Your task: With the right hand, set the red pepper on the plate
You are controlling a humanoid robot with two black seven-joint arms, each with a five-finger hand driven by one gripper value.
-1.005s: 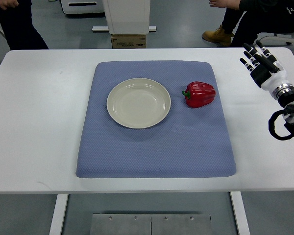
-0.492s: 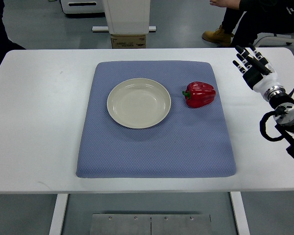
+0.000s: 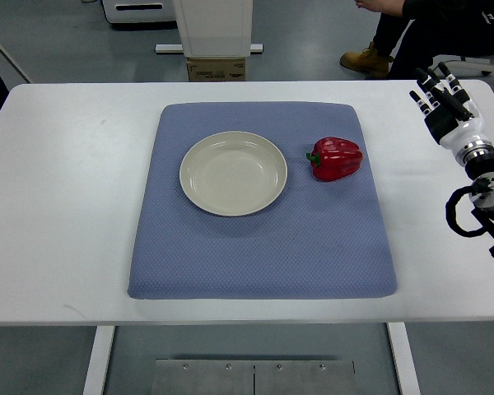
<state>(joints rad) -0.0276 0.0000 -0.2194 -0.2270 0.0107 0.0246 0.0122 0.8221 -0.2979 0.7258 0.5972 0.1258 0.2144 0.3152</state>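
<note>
A red pepper (image 3: 337, 158) with a green stem lies on its side on the blue mat (image 3: 262, 247), just right of an empty cream plate (image 3: 233, 173) near the mat's middle. My right hand (image 3: 445, 100) hovers over the white table's far right edge, well to the right of the pepper. Its fingers are extended and hold nothing. The left arm does not show.
The white table (image 3: 66, 206) carries the mat. Beyond its far edge stand a cardboard box (image 3: 216, 69) and a white pedestal. A seated person's leg and tan boot (image 3: 364, 58) show at the top right.
My right hand swung left toward the mat half a second ago, then back right and slightly away. A person at the top left has stepped mostly out of view. The pepper has not moved.
</note>
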